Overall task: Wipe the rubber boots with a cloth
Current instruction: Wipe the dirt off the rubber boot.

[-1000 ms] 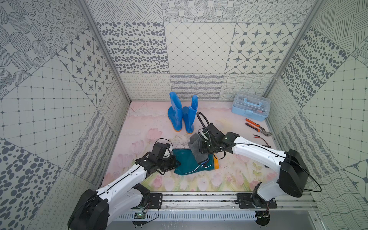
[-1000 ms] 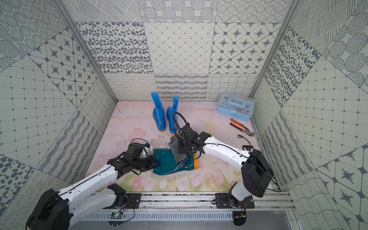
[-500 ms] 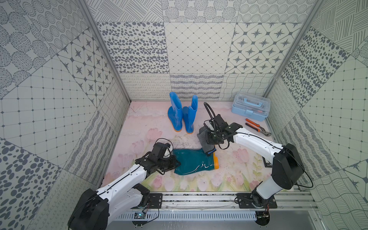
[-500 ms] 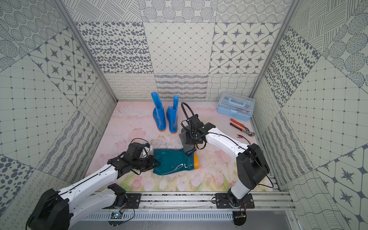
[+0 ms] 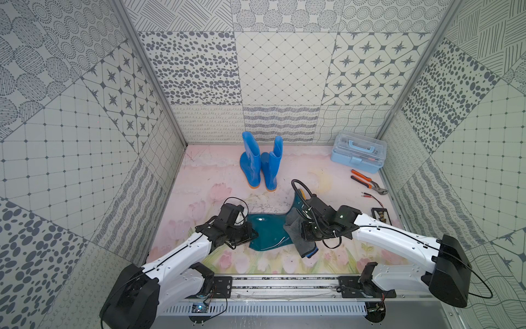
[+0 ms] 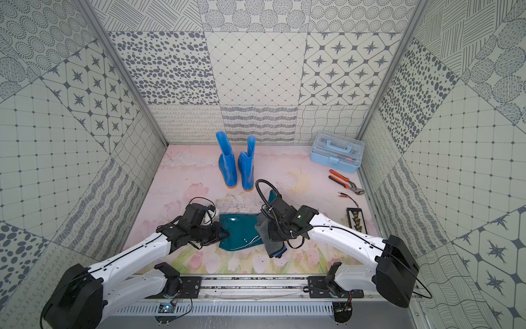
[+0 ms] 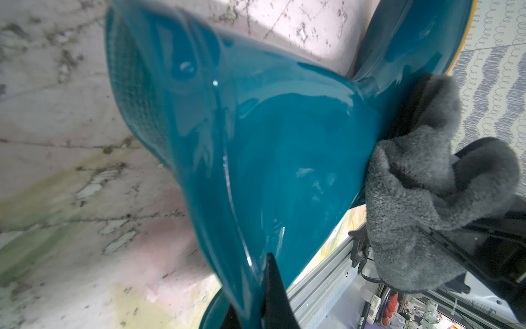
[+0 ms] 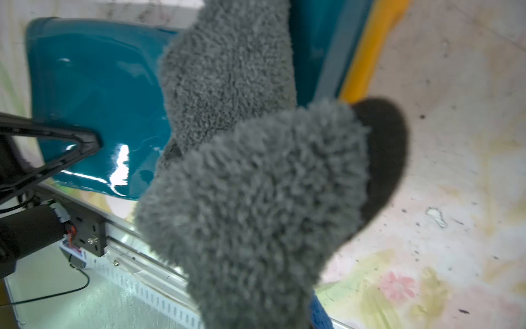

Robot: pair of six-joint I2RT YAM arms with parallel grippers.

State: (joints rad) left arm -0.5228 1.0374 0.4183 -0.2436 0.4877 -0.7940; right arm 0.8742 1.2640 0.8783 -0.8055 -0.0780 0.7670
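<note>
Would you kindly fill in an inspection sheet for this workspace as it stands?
Surface: floral mat, scuffed and stained.
Job's things: teal boot lying on its side; two blue boots upright at the back; grey cloth against the teal boot's ankle.
Clutter: toolbox, pliers, red-tipped wires on the robot's right.
Grippers: left gripper shut on the teal boot's shaft rim; right gripper shut on the grey cloth.
Cables: black cable looped above the right wrist.
Surroundings: patterned walls.

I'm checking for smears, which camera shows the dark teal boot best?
Left wrist view: the glossy dark teal rubber boot fills it, shaft opening to ankle. Both top views show it small, on its side, partly under the right arm. In the right wrist view the fluffy grey cloth hides much of it.
</note>
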